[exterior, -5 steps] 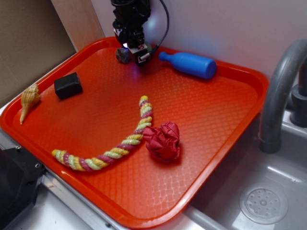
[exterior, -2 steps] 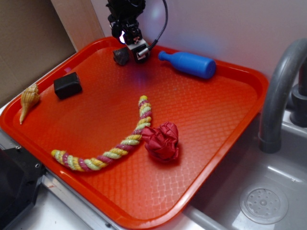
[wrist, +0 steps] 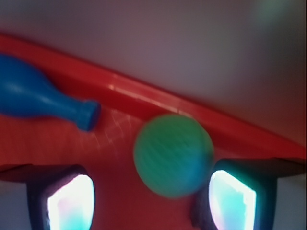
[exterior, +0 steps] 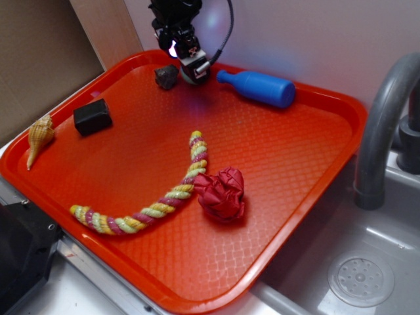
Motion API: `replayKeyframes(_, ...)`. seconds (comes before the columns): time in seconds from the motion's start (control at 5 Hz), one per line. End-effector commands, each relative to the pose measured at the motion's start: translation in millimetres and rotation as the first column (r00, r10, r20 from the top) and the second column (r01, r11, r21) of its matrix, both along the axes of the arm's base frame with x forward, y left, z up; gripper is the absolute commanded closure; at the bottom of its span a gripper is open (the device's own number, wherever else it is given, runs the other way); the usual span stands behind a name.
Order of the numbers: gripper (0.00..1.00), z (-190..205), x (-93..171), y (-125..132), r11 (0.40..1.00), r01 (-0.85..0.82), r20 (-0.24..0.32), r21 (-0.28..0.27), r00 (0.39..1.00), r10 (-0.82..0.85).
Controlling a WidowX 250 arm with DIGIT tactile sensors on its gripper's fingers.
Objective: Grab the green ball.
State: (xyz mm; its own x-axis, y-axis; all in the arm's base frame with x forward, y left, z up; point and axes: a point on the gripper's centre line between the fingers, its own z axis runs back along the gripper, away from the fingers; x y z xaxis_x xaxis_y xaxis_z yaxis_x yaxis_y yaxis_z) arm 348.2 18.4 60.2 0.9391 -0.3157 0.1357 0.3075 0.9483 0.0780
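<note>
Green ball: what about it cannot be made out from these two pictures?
- Wrist view: the green ball is blurred, so its surface is unclear, and so is whether it touches the nearest finger.
- Exterior view: the ball does not show; the gripper seems to cover its place by the blue bottle.
- Wrist view: the bottle's body is cut off by the left edge.

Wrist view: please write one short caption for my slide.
Green ball between the gripper fingers, blue bottle at left.

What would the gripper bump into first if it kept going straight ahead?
Probably the green ball, sitting just ahead of the open gripper, nearer one finger. Behind it is the red tray's rim; blur makes depth uncertain.
</note>
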Motion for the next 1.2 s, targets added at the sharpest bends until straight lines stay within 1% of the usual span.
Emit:
replayKeyframes(0.0,0.0,11.3,12.4,-14.2,0.999,0.04,0.076,0.005,0.996,-0.041)
replayKeyframes(0.2,0.0,10.6,15.6,-11.1,1.0,-0.024,0.04,-0.002,0.999,0.024)
replayKeyframes(0.4,0.0,6.6,16.3,-12.0,0.998,-0.03,0.054,-0.047,0.998,0.033)
replayKeyframes(0.6,0.77,-5.6,22.2,-9.7,0.999,-0.019,0.032,-0.034,0.999,0.02)
replayKeyframes(0.8,1.0,-28.4,28.2,-1.8,0.998,-0.06,-0.006,0.035,0.998,0.06)
replayKeyframes(1.0,1.0,-31.2,27.7,-1.4,0.997,-0.058,-0.015,0.049,0.998,0.059)
